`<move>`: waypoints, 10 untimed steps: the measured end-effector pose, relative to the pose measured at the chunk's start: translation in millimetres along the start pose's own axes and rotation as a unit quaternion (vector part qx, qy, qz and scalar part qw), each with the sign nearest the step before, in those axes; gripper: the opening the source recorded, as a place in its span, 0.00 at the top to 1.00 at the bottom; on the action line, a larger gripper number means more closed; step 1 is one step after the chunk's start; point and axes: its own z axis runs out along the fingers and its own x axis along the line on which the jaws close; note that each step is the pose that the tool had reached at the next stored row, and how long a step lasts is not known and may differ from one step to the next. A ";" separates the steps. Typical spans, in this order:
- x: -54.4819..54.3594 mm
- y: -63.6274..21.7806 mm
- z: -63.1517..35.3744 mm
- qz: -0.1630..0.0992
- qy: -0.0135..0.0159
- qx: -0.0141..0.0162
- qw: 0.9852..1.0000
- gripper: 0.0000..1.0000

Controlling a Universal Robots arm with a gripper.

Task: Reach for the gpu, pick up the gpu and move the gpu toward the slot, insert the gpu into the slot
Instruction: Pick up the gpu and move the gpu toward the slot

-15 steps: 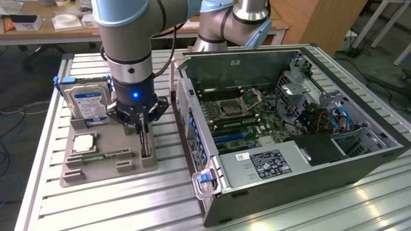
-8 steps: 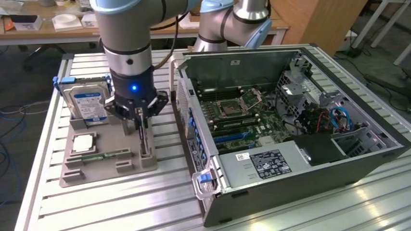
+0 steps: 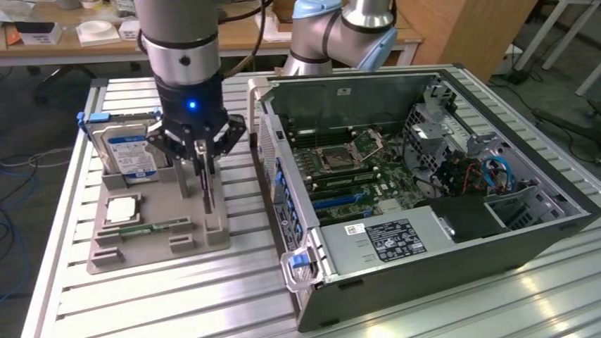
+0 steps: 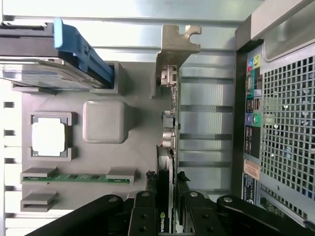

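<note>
The gpu (image 3: pixel 205 186) stands on edge, a thin dark card at the grey holder (image 3: pixel 193 243) on the exterior view's left. My gripper (image 3: pixel 200 160) comes straight down onto it and is shut on its upper edge. In the wrist view the gpu (image 4: pixel 170 142) is edge-on, its silver bracket (image 4: pixel 173 51) at the far end, with the gripper (image 4: pixel 167 199) and its black fingers (image 4: pixel 145 211) pressed against both faces. Whether its lower edge has left the holder I cannot tell. The slot (image 3: pixel 340 200), a blue connector on the motherboard, lies inside the open computer case (image 3: pixel 526 232).
The holder also carries a hard drive (image 3: pixel 127 149) with a blue-white label, a square processor (image 3: pixel 122 210) and a green memory stick (image 3: pixel 155 229). The case's rear panel (image 4: pixel 283 123) stands close beside the gpu. A second arm (image 3: pixel 343 28) rises behind the case. The table is slatted aluminium (image 3: pixel 188 303).
</note>
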 end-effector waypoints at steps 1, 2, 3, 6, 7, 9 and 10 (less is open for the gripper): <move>0.0 0.1 -3.9 0.000 0.000 0.000 1.000 0.74; 0.0 0.3 -7.9 0.000 0.000 0.000 1.000 0.74; 0.0 0.4 -12.2 0.000 0.000 0.000 1.000 0.74; 0.0 0.9 -25.6 0.000 0.000 0.000 1.000 0.74; 0.0 1.1 -30.6 0.000 0.000 0.000 1.000 0.74; 0.0 1.4 -39.5 0.000 0.000 0.000 1.000 0.74; 0.0 1.6 -44.0 0.000 0.000 0.000 1.000 0.74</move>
